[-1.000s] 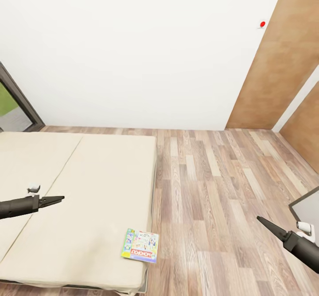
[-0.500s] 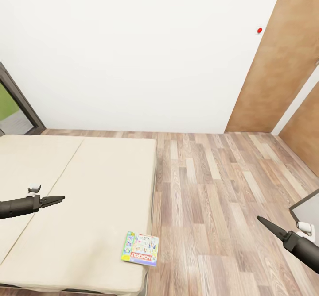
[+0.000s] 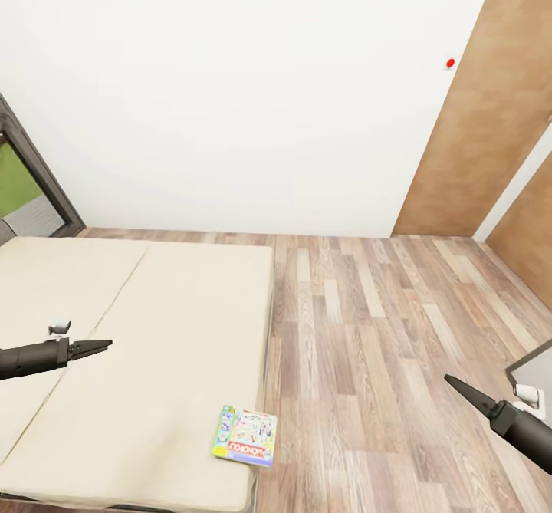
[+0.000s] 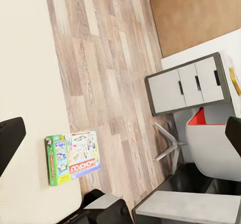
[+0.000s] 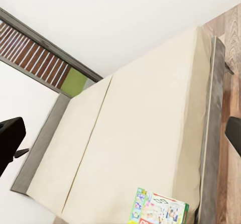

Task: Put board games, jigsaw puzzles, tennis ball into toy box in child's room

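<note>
A board game (image 3: 245, 435) lies at the bed's (image 3: 146, 329) near corner.

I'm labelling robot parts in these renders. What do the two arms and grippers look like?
Both arms are dark grey, smooth cylinders tapering into slim, pointed black fingers at the left gripper and right gripper. Each carries a small white block near the wrist. No cables or markings are visible.

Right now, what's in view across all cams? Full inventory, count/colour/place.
Monopoly board game: 1, green and white box with red logo, near corner of the bed by its floor-side edge.
Bed: 1, beige mattress, left half of head view.
Floor: wood planks, right of the bed.
Door: 1, brown, right of the white wall.
Drawer cabinet: 1, grey and white, left wrist view.
Chair: 1, red and white, beside the cabinet.
Left gripper: black, above the bed, shut.
Right gripper: black, above the floor, shut.
</note>
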### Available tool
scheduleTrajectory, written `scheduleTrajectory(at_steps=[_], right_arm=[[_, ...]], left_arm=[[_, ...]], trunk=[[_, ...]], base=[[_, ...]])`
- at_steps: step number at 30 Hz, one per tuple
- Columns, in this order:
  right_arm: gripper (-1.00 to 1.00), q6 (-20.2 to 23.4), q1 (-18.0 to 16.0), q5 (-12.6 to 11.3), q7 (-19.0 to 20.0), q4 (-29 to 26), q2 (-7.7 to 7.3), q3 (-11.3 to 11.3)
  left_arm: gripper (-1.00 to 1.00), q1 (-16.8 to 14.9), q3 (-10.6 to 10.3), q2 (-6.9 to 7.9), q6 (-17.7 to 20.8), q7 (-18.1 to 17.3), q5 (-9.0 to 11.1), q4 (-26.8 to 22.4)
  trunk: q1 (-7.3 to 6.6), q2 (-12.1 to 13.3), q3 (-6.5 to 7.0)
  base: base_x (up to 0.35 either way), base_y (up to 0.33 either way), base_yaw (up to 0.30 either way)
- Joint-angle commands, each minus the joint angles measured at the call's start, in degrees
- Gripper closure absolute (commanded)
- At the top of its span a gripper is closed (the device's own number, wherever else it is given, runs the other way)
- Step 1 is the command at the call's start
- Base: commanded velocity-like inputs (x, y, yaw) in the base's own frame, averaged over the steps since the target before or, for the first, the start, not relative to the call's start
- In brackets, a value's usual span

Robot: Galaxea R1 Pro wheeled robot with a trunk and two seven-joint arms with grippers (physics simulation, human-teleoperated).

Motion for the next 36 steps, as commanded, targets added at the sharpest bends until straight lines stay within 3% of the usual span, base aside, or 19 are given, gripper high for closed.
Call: scheduleTrajectory(at_steps=[1, 27, 36], right_arm=[[-1.00, 0.38, -0.03, -0.27, 0.02, 0.00, -0.01, -0.03], [-1.00, 0.37, -0.07, -0.26, -0.03, 0.00, -0.01, -0.03], [-1.00, 0.33, -0.07, -0.26, -0.10, 0.00, -0.01, -0.03]], left_arm=[[-1.00, -0.06, 0.43, -0.01, 0.60, -0.28, -0.60, 0.00], [-1.00, 1.25, 0.43, -0.32, 0.65, -0.36, -0.28, -0.02], [-1.00, 1.34, 0.38, -0.44, 0.65, -0.31, -0.27, -0.02]], trunk=[[0.04, -0.10, -0.01], [0.04, -0.10, 2.41], [0.04, -0.10, 3.25]], base=[[0.000, 0.000, 0.083], [0.000, -0.002, 0.088], [0.000, -0.184, 0.089]])
